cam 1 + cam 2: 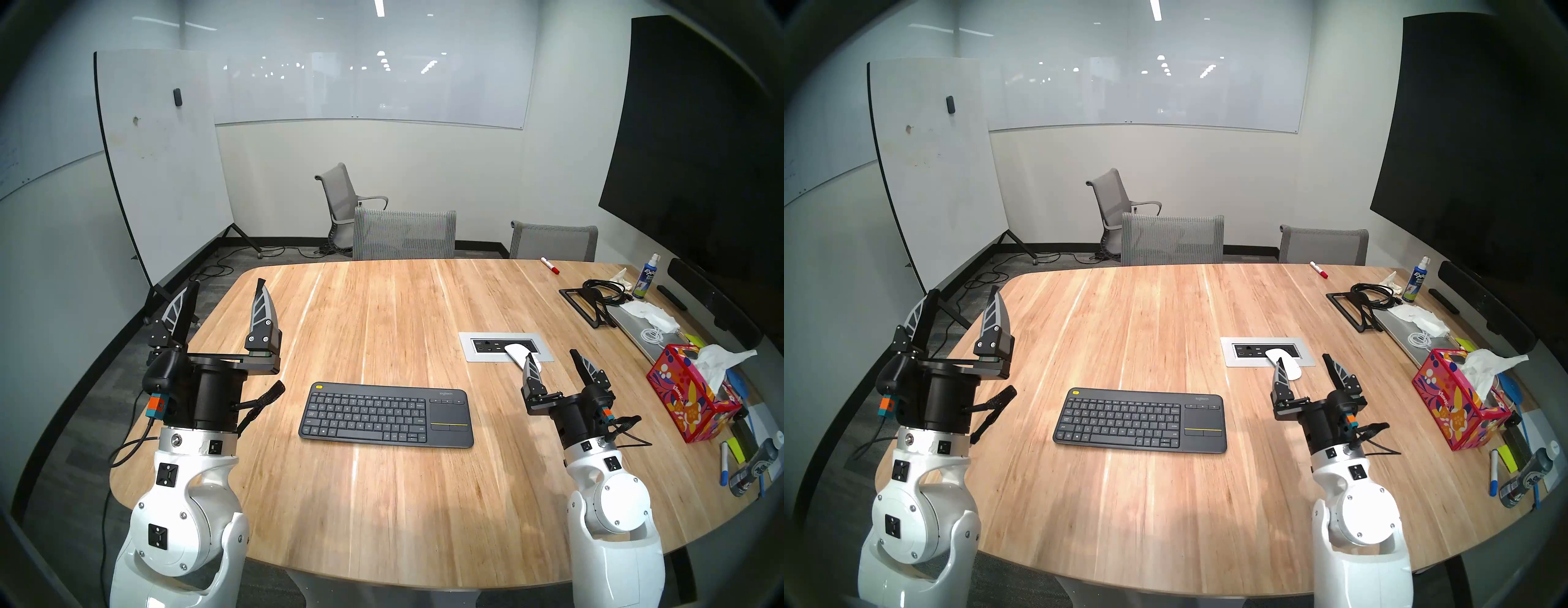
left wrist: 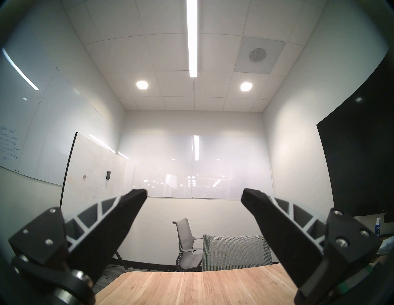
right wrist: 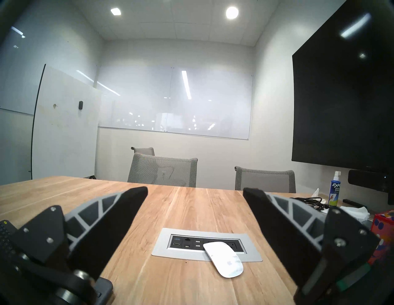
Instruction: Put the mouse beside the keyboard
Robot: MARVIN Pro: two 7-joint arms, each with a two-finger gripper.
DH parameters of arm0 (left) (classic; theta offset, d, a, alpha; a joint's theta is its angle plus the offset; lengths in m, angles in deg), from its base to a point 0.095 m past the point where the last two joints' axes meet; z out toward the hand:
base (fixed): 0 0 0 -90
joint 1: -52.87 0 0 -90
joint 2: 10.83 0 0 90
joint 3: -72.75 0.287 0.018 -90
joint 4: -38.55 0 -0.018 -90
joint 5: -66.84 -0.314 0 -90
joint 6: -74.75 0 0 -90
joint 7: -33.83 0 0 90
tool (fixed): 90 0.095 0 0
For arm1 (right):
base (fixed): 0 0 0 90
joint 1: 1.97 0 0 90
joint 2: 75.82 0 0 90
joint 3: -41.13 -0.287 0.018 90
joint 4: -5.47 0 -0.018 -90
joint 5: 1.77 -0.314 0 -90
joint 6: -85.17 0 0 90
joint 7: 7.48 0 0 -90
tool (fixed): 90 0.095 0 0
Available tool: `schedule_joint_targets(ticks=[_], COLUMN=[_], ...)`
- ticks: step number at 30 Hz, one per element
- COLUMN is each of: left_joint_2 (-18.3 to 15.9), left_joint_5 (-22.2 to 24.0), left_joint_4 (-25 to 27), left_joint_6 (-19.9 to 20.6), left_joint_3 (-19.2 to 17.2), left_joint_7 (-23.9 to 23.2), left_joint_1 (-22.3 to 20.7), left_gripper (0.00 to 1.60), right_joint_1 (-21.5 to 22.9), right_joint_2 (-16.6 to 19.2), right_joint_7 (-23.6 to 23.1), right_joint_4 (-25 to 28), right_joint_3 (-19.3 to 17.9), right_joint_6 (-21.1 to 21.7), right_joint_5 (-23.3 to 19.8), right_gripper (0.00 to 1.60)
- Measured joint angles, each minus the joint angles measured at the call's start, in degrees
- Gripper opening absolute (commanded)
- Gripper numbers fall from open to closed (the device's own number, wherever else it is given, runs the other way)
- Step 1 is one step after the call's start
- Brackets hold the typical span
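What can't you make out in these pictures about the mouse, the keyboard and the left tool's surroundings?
- Mouse: partly hidden by the right tool finger in both head views.
- Keyboard: right wrist view shows only a corner, cut by the edge and finger.
- Left wrist view: neither is visible; left tool faces the far wall.

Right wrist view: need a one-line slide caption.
Open right gripper hovers over the wooden table, facing a white mouse lying half across the inset port panel.

Tissue box (image 1: 689, 397), spray bottle (image 1: 645, 278), red marker (image 1: 550, 265)
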Motion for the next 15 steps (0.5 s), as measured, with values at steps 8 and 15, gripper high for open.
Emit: schedule_joint_targets(ticks=[8,15], left_joint_2=[0.00,0.00], left_joint_5=[0.00,0.00], left_joint_4=[0.00,-0.01], left_joint_6=[0.00,0.00], left_joint_3=[0.00,0.00], left_joint_7=[0.00,-0.01], left_joint_1=[0.00,0.00], left_gripper=[1.60,1.60], right_joint_1=[2.30,2.91], right_joint_2=[1.67,1.61], right_joint_7=[-1.47,-1.73], right_joint_4=[-2.91,-2.26], right_joint_3=[-1.54,-0.13], right_joint_6=[0.06,0.10], right_joint_5=[-0.75,0.47], right_gripper=[1.60,1.60])
